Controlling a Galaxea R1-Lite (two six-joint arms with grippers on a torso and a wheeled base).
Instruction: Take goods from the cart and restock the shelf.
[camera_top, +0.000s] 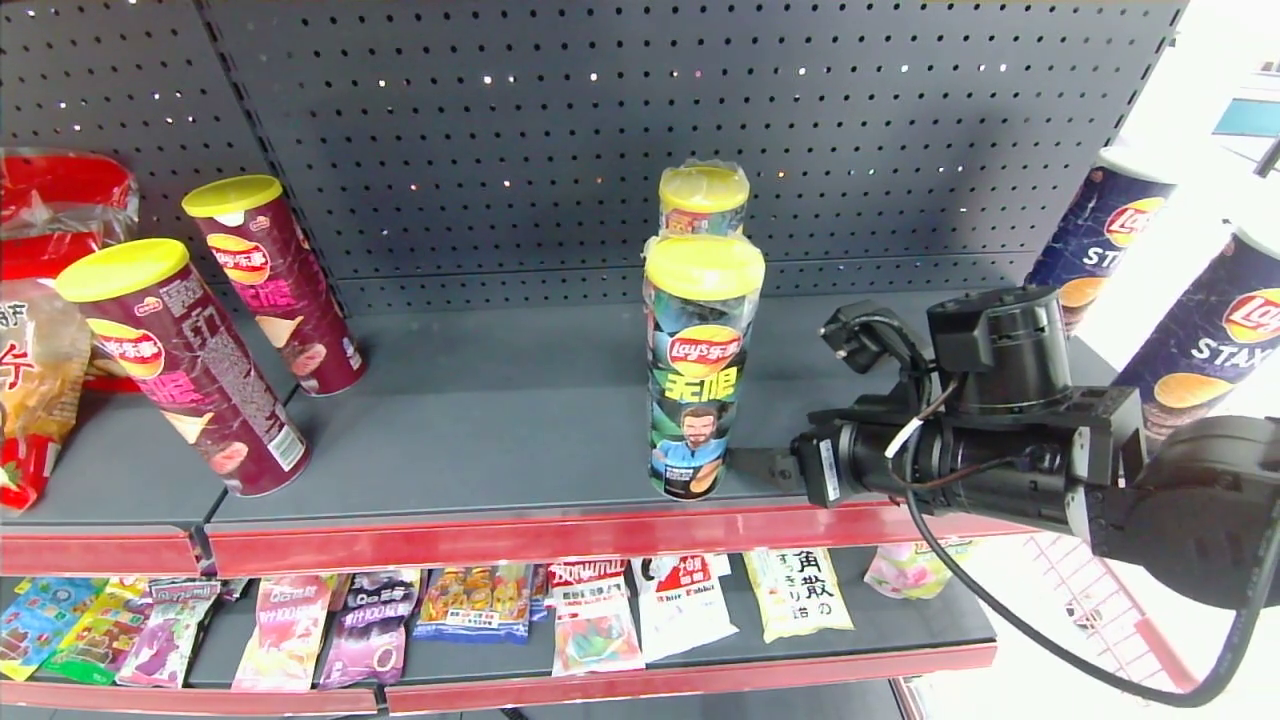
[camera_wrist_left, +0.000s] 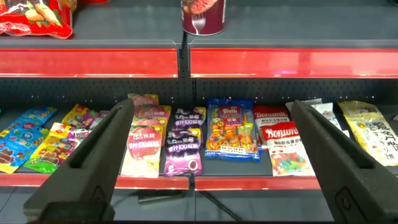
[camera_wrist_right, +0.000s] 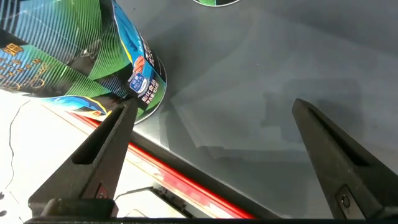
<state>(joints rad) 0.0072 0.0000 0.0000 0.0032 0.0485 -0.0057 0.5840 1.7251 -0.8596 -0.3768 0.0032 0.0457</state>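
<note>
Standing upright near the front of the shelf (camera_top: 500, 420), the green can (camera_top: 700, 380) sits just behind the red lip (camera_top: 500, 540), with a second can (camera_top: 703, 198) in line behind it. My guess is they are being faced in a row, so shoppers see the label. The right gripper (camera_top: 770, 467) is low at the can's base, level with the lip. From its wrist, its fingers (camera_wrist_right: 112, 143) are spread wide. The can (camera_wrist_right: 74, 56) lies just outside one of them, not between the two, and I can't tell whether it touches. That reads to me as a can already placed, not one held. The left gripper (camera_wrist_left: 211, 106) hangs lower, jaws spread and holding nothing, facing the candy bags (camera_wrist_left: 230, 127) on the shelf below. Two purple cans (camera_top: 180, 360) stand well off to the left.
</note>
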